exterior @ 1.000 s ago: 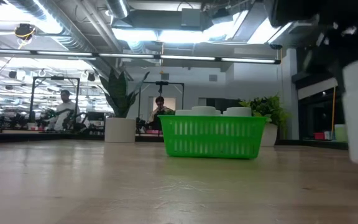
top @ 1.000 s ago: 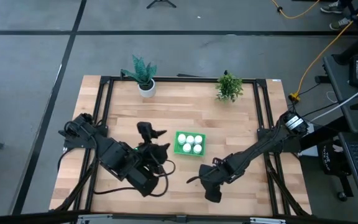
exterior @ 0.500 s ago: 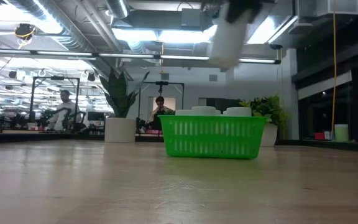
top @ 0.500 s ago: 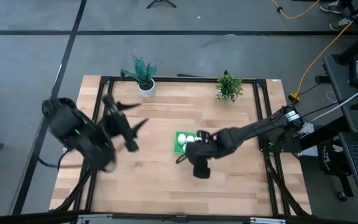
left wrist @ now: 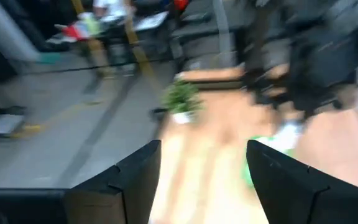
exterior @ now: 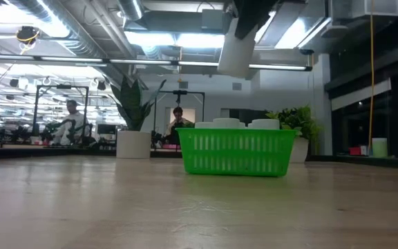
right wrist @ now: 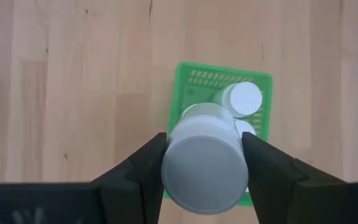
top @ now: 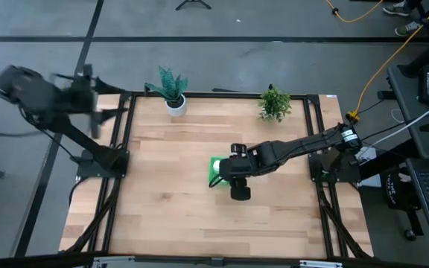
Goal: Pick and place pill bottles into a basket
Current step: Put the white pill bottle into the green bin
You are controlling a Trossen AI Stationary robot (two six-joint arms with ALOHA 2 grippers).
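My right gripper (right wrist: 202,155) is shut on a white pill bottle (right wrist: 202,167) and hangs over the green basket (right wrist: 180,106) at the table's middle. In the low view the bottle (exterior: 237,52) is high above the basket (exterior: 239,153). Several more bottles (right wrist: 244,98) stand in the basket, their caps showing over its rim (exterior: 262,124). In the high view the gripper (top: 233,175) hides most of the basket (top: 214,170). My left gripper (left wrist: 204,180) is open and empty, raised beyond the table's far left corner (top: 99,93). My right gripper pinches the bottle's round side wall (right wrist: 166,163) between its two fingers (right wrist: 138,174), one on each side. The fingers come from above, pointing down. The bottle hangs below them, slightly tilted, lifted clear above the basket.
A potted plant in a white pot (top: 171,89) and a second small plant (top: 274,103) stand at the table's far edge. A black frame (top: 121,126) runs along the table's sides. People sit in the room beyond the table (exterior: 71,121).
My right gripper has carried the bottle from the table's near right part up and toward the basket, and now hangs over it. My left arm has swung up and away from the basket's left side to beyond the table's far left corner.
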